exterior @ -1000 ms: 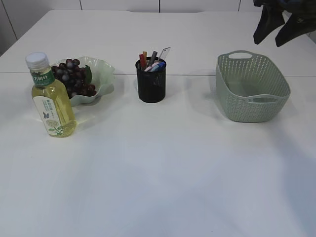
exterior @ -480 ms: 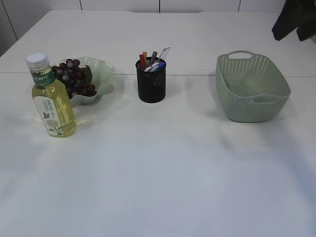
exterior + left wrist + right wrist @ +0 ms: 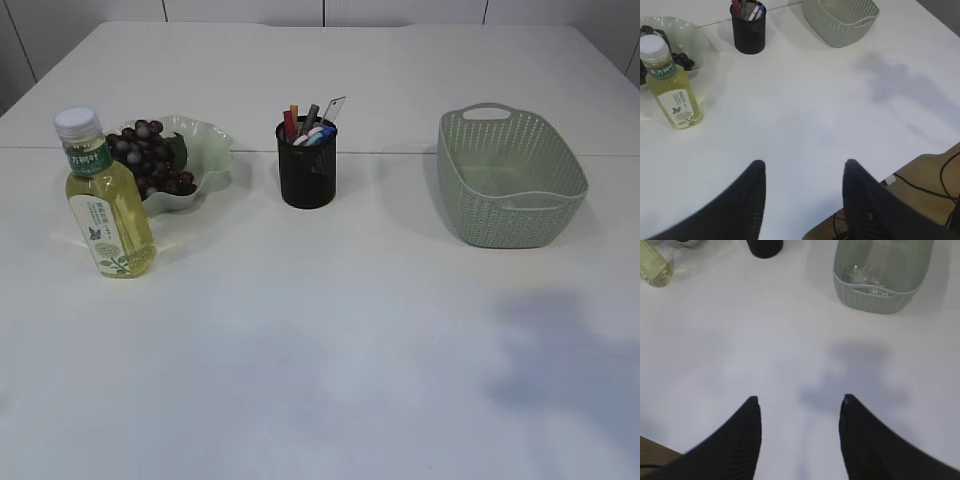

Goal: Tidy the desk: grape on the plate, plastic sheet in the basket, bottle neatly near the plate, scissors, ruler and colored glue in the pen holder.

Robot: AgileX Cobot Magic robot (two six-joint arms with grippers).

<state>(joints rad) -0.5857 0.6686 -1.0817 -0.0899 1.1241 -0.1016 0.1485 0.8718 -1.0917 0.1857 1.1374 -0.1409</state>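
Across the white worktop (image 3: 330, 330) everything sits toward the far edge, in a loose row from the far left corner to the far right. The biggest piece is the pale green basket (image 3: 512, 180), standing toward the far right; through its open top my right wrist view shows something clear and crinkled lying on its floor, the plastic sheet (image 3: 867, 276) as far as I can tell. Next in size is the scalloped green plate (image 3: 195, 160) near the far left corner, with the dark grape (image 3: 150, 158) bunch heaped inside it. Just in front of the plate, on its left side, stands the bottle (image 3: 105, 200), upright, white cap on, filled with yellow liquid and overlapping the plate's rim from the exterior view; I cannot tell whether they touch. Between plate and basket, well apart from both, is the black mesh pen holder (image 3: 307, 163), upright, with several coloured sticks and a clear ruler (image 3: 333, 107) poking out of its top; which of them are the scissors or the glue I cannot make out.

My left tool (image 3: 802, 172) hangs over the near edge of the worktop, jaws spread moderately wide with nothing between them. My right tool (image 3: 799, 407) is likewise parted and empty, high above bare worktop on the near side of the basket.
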